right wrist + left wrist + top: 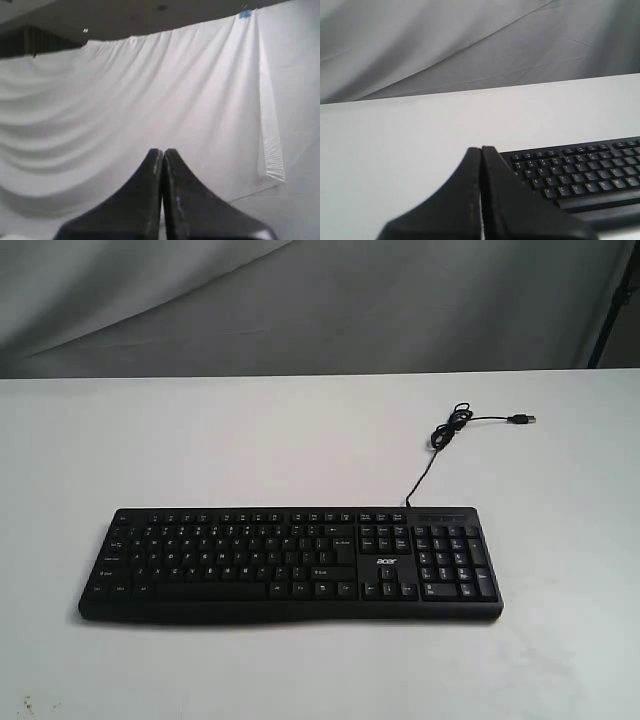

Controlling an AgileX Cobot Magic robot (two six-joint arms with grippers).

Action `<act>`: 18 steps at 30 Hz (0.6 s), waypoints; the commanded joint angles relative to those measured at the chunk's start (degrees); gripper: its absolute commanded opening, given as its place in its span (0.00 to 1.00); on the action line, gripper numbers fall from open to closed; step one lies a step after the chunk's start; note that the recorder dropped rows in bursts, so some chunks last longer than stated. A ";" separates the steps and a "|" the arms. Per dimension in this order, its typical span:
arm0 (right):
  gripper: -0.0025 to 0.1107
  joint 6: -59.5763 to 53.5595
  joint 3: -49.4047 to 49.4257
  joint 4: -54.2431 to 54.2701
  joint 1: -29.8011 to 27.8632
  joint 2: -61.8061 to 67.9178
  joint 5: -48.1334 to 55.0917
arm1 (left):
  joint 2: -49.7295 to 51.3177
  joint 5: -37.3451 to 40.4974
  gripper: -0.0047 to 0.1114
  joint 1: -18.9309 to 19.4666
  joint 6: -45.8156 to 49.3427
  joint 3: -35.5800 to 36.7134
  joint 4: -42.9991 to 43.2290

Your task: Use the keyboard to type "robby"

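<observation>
keyboard (pixel 290 563) lengthwise left-right, numpad right

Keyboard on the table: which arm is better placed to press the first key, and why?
Probably the left. The left gripper, shut, has the keyboard just ahead in its wrist view. The right gripper, also shut, faces only the white backdrop cloth, with no keys in sight.

A flat white table (pixel 200 440) carries a wide black plastic keyboard (pixel 290 562) with white key legends, lying flat in the nearer half of the tabletop. Its thin black cable (pixel 438 445) runs from the keyboard's back edge across the bare surface, coils loosely, and ends in a small plug (pixel 522 419) to the right.
</observation>
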 commanded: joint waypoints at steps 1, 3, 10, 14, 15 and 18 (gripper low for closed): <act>0.02 1.84 -14.41 -12.56 -0.08 16.23 -0.62 | -0.20 -0.33 0.04 -0.32 -0.16 0.25 0.27; 0.02 -0.18 -22.06 -16.87 -0.08 22.57 -0.62 | -0.20 -0.33 0.04 -0.32 -0.16 0.25 0.27; 0.02 -3.55 -44.98 -43.39 0.03 38.76 11.91 | -0.20 -0.33 0.04 -0.32 -0.16 0.25 0.27; 0.02 5.71 -51.74 -42.13 0.03 43.39 44.63 | -0.20 -0.33 0.04 -0.32 -0.16 0.25 0.27; 0.02 1.31 -53.41 -35.62 0.03 44.37 50.65 | -0.20 -0.33 0.04 -0.32 -0.16 0.25 0.27; 0.02 -34.64 -59.82 2.37 -0.14 48.15 58.38 | -0.20 -0.33 0.04 -0.32 -0.16 0.25 0.27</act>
